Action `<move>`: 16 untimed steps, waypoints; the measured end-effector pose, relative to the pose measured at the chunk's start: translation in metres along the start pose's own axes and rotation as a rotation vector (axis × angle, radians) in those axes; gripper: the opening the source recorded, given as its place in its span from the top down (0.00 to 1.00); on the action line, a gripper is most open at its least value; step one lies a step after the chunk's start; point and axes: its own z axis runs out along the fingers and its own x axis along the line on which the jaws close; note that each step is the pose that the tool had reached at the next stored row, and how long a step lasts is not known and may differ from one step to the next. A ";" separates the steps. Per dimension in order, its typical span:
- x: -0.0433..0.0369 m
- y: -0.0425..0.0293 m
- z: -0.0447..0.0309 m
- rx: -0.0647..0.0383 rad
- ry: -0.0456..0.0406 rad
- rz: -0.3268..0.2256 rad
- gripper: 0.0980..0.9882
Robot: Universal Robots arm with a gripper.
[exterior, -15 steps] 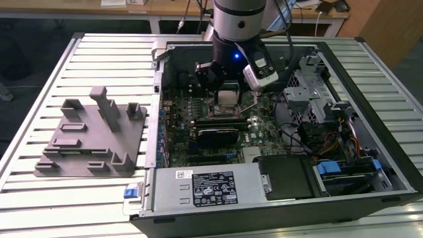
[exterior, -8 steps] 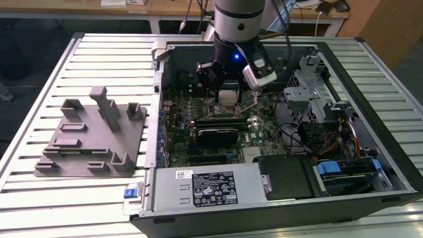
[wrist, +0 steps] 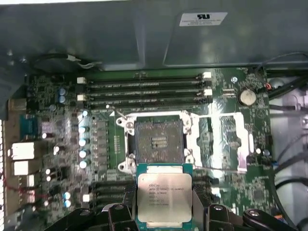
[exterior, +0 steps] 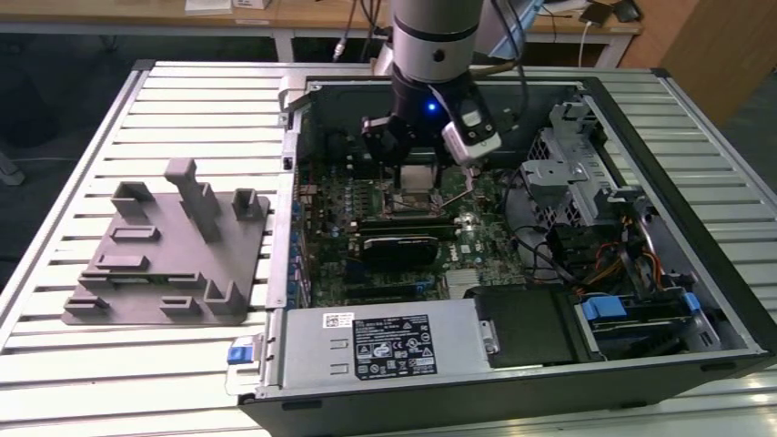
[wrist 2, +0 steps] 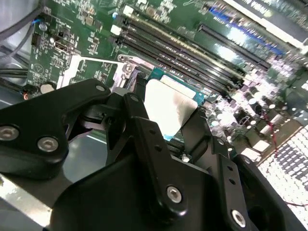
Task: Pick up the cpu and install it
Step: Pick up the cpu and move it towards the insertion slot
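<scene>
- Now the gripper [exterior: 419, 162] hangs inside the open computer case [exterior: 680, 273], low over the green motherboard [exterior: 486, 237], at the end of the arm [exterior: 434, 36] that comes down from above.
- Its two black fingers [wrist: 121, 211] are closed onto the cpu [wrist: 164, 199] and pinch it by two opposite edges; the shiny metal top of the chip faces up.
- In the second wrist view the gripper [wrist 2: 169, 102] has one finger on each side of the cpu [wrist 2: 166, 113], and the silver top with its thin blue-green rim shows between them.
- In the exterior view the cpu [exterior: 419, 177] is a small silver square just under the gripper, above the middle of the board.
- In the first wrist view the socket [wrist: 159, 142] is empty, with its contact field bare, so the chip is not yet seated.
- Beside the socket the metal load plate [wrist: 224, 142] lies folded open on the board.
- On the far side of the socket from the chip, four memory slots [wrist: 144, 89] run in parallel rows.
- I cannot tell if the chip is right above the socket or a little to its side; it is near it and clearly off the board.
- Outside the case, on the exterior view's left, the grey fixture block [exterior: 170, 259] lies on the slatted table [exterior: 73, 137], well apart from the gripper.
- At the near edge of the case sits the silver power supply [exterior: 388, 341].
</scene>
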 end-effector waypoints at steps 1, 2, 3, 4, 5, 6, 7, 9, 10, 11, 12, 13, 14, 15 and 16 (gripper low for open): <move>0.0001 0.0017 0.0019 0.000 0.0000 0.000 0.50; 0.0002 0.0035 0.0037 0.000 0.0001 0.000 0.50; 0.0003 0.0054 0.0056 0.000 0.0000 0.000 0.50; 0.0004 0.0073 0.0076 0.000 0.0000 0.000 0.50; 0.0006 0.0092 0.0096 0.000 0.0000 0.000 0.50; 0.0008 0.0108 0.0114 0.000 0.0000 0.000 0.50; 0.0009 0.0123 0.0133 0.000 0.0000 0.000 0.50; 0.0011 0.0152 0.0170 0.000 0.0000 0.000 0.50; 0.0012 0.0166 0.0187 0.000 0.0000 0.000 0.50; 0.0014 0.0182 0.0201 0.000 0.0000 0.000 0.50; 0.0015 0.0198 0.0214 0.000 0.0000 0.000 0.50; 0.0016 0.0212 0.0226 0.000 0.0000 0.000 0.50; 0.0017 0.0227 0.0236 0.000 0.0000 0.000 0.50; 0.0018 0.0240 0.0246 0.000 0.0000 0.000 0.50; 0.0019 0.0252 0.0258 0.000 0.0000 0.000 0.50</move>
